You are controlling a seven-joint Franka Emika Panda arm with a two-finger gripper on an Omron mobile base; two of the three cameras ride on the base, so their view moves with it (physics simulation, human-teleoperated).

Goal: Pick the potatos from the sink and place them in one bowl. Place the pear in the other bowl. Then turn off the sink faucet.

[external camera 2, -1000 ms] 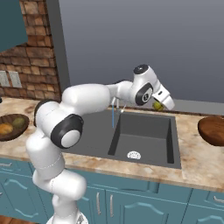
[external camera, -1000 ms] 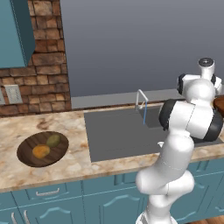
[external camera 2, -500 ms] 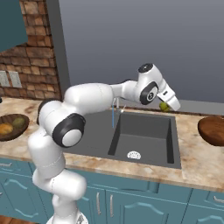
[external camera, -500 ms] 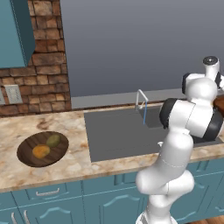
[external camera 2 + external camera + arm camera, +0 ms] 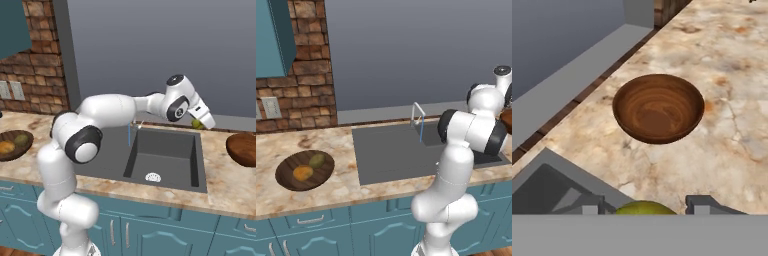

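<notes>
Simulated kitchen, marble tabletop (image 5: pixel 346 187) w/ a dark grey sink (image 5: pixel 165 157) set in it. Left base view showed the dark brown bowl (image 5: pixel 305 170) on the tabletop left of the sink, w/ both potatoes in it, the orange potato (image 5: pixel 303 173) beside the olive-green potato (image 5: pixel 317 160). The slim faucet (image 5: pixel 418 118) stood at the sink's back edge.

Right base view gave the arm from the side: white arm stretched across over the sink, wrist angled down to the right, pincer (image 5: pixel 201 121) above the sink's far right corner, pinching a yellow-green pear (image 5: pixel 197 124). The reddish-brown bowl (image 5: pixel 243 149) sat on the tabletop to the right, apart from the pincer.

Hand view looked down along the fingers: top of the pear (image 5: pixel 645 208) between the two fingertips at the bottom edge, the reddish-brown bowl (image 5: pixel 658 108) ahead, w/ nothing in it.

Vs. a second earlier: the hand had travelled further right, toward the reddish bowl, pear carried along. Potatoes & both bowls unchanged.
</notes>
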